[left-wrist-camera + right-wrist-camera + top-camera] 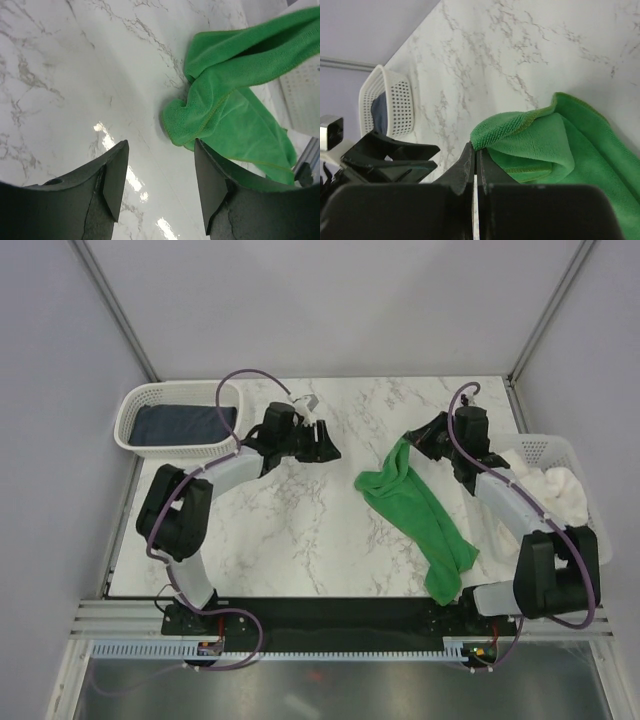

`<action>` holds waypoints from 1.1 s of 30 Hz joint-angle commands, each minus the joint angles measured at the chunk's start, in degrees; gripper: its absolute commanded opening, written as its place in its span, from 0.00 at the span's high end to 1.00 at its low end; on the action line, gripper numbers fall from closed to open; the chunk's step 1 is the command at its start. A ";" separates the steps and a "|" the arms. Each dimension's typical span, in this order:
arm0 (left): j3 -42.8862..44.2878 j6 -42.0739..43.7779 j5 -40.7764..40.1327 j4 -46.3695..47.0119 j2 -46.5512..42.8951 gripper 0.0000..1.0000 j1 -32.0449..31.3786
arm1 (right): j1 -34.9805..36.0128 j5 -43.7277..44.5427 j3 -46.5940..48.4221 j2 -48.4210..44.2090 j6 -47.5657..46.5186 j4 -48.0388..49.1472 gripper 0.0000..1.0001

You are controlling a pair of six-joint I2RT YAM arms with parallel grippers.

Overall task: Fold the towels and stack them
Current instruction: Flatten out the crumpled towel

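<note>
Green towel [415,508] sprawls across the table [290,540], one edge pinched tight in the right fingers [465,169]; left fingers [114,172] spread, empty.

Three towels: a green towel [415,505] at four o'clock, a navy towel [180,423] at ten o'clock, a white towel [556,490] at three o'clock. Two baskets: left basket [133,408] at ten o'clock, right basket [540,444] at three o'clock. Two arms: left arm [215,475] at eight o'clock, right arm [508,502] at four o'clock. One table [300,535].
</note>
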 commanded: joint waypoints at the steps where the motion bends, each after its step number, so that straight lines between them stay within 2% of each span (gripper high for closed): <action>1: 4.79 12.50 -0.34 1.98 2.21 0.38 -2.54 | -1.88 0.78 5.91 6.33 0.44 -3.64 1.00; 6: 8.66 20.16 -1.31 -0.29 6.61 0.41 -5.26 | -4.95 -0.63 12.76 16.52 2.20 -4.79 1.00; 10: 10.42 28.24 -3.15 -3.02 8.28 0.49 -7.64 | -6.09 -2.03 15.50 21.55 4.04 -4.79 1.00; 14: 10.33 34.14 -5.79 -5.04 9.33 0.49 -10.01 | -6.27 -2.04 16.65 25.33 5.80 -4.44 0.99; 17: 12.61 37.30 -6.84 -7.85 11.79 0.48 -11.95 | -6.27 -1.86 17.44 27.96 5.98 -4.35 0.86; 18: 13.49 38.88 -7.02 -9.25 12.23 0.48 -12.91 | -6.27 -1.77 17.79 28.15 5.72 -4.35 0.77; 22: 13.76 42.40 -8.51 -9.79 12.33 0.47 -15.02 | -7.06 0.42 18.93 27.27 3.53 -6.81 0.60; 25: 13.68 44.95 -10.45 -10.49 12.33 0.46 -16.25 | -7.59 3.67 21.48 25.95 -0.86 -12.07 0.50; 26: 13.68 45.31 -10.89 -10.58 12.33 0.46 -16.52 | -7.59 4.55 22.00 25.34 -2.44 -14.35 0.44; 27: 13.41 45.92 -10.98 -10.58 12.24 0.46 -16.78 | -7.68 6.38 23.58 25.33 -6.37 -15.85 0.41; 29: 13.06 46.54 -11.76 -10.76 11.98 0.46 -17.31 | -7.68 7.37 25.52 26.21 -10.43 -19.36 0.40; 33: 13.06 47.51 -12.91 -10.67 12.94 0.46 -18.36 | -7.68 6.85 28.25 27.62 -19.31 -19.82 0.41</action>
